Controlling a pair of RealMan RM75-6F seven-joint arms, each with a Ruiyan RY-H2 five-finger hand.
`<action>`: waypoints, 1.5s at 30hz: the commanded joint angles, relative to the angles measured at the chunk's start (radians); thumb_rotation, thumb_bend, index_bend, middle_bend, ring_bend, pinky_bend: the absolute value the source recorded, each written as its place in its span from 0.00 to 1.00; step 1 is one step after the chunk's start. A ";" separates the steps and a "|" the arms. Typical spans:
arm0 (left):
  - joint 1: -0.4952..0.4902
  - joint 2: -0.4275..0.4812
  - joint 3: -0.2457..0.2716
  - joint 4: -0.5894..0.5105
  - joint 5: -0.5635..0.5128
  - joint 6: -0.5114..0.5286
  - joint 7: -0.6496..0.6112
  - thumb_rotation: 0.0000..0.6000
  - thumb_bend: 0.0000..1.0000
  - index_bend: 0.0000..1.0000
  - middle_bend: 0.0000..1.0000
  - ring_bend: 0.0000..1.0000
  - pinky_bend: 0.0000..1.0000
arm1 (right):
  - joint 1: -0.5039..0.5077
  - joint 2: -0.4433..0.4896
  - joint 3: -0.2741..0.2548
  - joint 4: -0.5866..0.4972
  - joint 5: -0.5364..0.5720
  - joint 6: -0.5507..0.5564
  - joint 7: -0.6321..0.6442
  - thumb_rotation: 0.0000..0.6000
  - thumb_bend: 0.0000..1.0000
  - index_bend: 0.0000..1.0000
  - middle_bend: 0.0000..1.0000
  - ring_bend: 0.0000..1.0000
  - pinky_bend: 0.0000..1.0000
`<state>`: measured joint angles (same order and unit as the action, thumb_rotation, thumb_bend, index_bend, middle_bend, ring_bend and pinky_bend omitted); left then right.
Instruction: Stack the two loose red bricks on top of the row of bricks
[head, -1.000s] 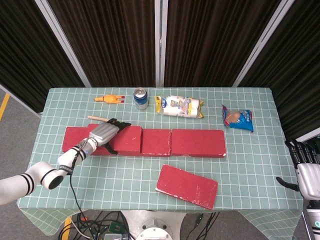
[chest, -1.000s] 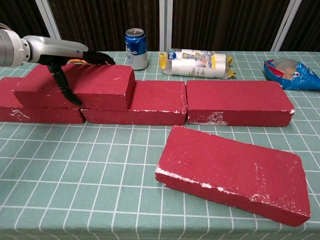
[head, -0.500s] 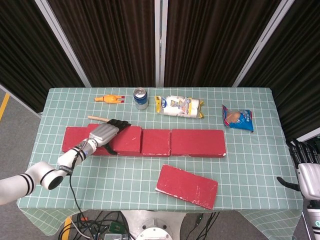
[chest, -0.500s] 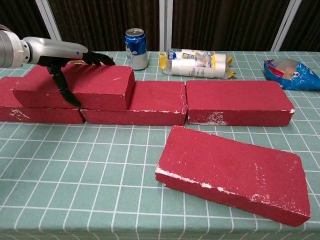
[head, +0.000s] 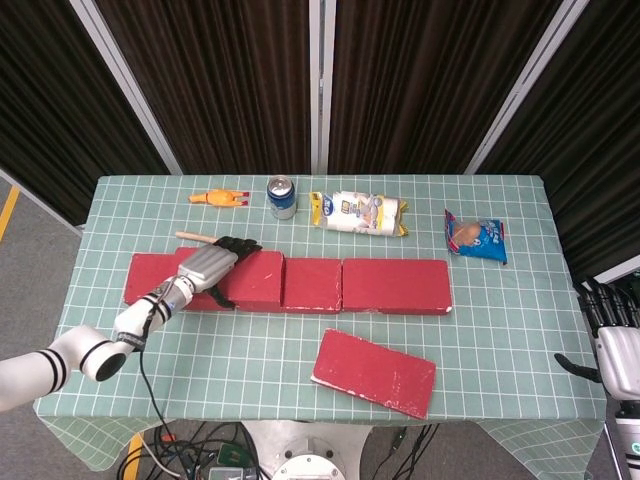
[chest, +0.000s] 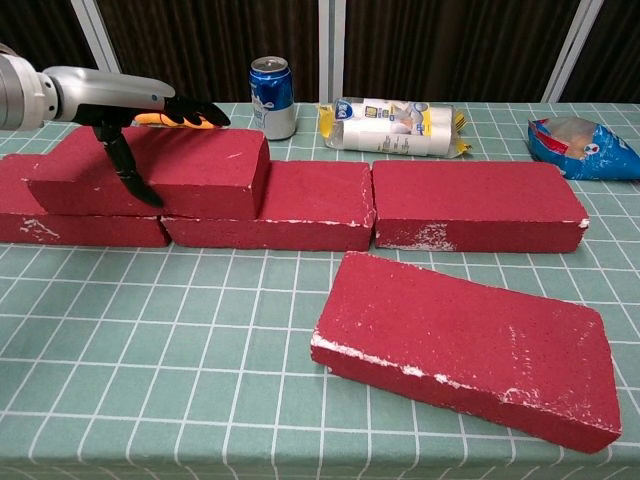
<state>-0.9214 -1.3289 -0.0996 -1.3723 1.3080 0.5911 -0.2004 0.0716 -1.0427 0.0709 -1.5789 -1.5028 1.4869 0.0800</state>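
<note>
A row of three red bricks (head: 395, 285) (chest: 480, 205) lies across the table. A fourth red brick (head: 255, 280) (chest: 190, 170) lies on top of the row at its left end. My left hand (head: 208, 267) (chest: 130, 105) hovers over that top brick, its fingers spread just above the far edge and its thumb hanging down the front face. I see no grip on the brick. One loose red brick (head: 373, 372) (chest: 465, 345) lies flat and skewed on the near table. My right hand (head: 610, 340) stays off the table's right edge, fingers apart and holding nothing.
Along the far side stand a drink can (head: 282, 197) (chest: 272, 97), an orange toy (head: 219, 198) (chest: 165, 120), a white packet (head: 357, 213) (chest: 395, 125) and a blue snack bag (head: 476, 237) (chest: 585, 147). A wooden stick (head: 195, 236) lies behind the row's left end.
My left hand's fingers have lifted slightly off the top brick's far edge, uncovering the orange toy behind them. The bricks and the right hand have not moved.
</note>
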 joint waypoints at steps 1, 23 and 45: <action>0.001 0.001 -0.001 -0.002 -0.002 0.000 -0.001 1.00 0.00 0.01 0.00 0.00 0.00 | 0.000 0.000 0.000 0.000 0.000 0.000 0.000 1.00 0.00 0.00 0.00 0.00 0.00; 0.040 0.124 -0.003 -0.167 0.003 0.071 0.039 1.00 0.00 0.01 0.00 0.00 0.00 | -0.008 0.014 -0.001 -0.013 -0.014 0.019 0.008 1.00 0.00 0.00 0.00 0.00 0.00; 0.505 0.434 0.141 -0.343 -0.009 0.549 0.057 1.00 0.00 0.01 0.00 0.00 0.00 | 0.004 0.052 -0.089 -0.284 -0.233 -0.002 -0.136 1.00 0.00 0.00 0.00 0.00 0.00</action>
<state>-0.4355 -0.8870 0.0297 -1.7346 1.2894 1.1273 -0.1224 0.0654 -0.9795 -0.0078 -1.8463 -1.7232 1.5037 -0.0406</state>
